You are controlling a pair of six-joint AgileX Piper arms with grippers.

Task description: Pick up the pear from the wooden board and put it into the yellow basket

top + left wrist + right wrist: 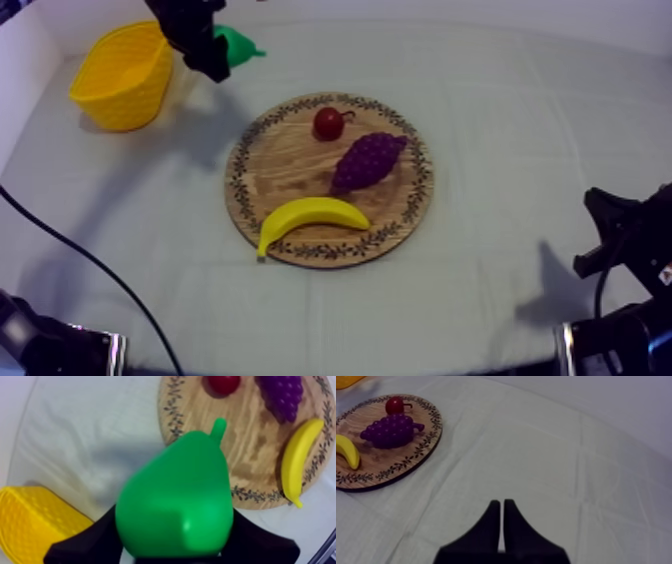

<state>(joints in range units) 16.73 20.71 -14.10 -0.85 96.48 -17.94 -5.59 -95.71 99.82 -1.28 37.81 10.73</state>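
Note:
My left gripper [222, 62] is shut on the green pear [240, 46], held in the air between the yellow basket [125, 75] and the round wooden board [330, 180]. From the left wrist the pear [177, 501] looms large between the black fingers [85, 543], stem pointing towards the board [200, 431], with the basket [32, 523] off to one side below. My right gripper [501, 521] rests shut over bare cloth near the table's right edge, and it appears as a black shape [615, 235] in the top view.
On the board lie a banana [310, 215], a bunch of grapes [368, 160] and a small red fruit [328, 122]. A white wall [20, 70] rises behind the basket at the far left.

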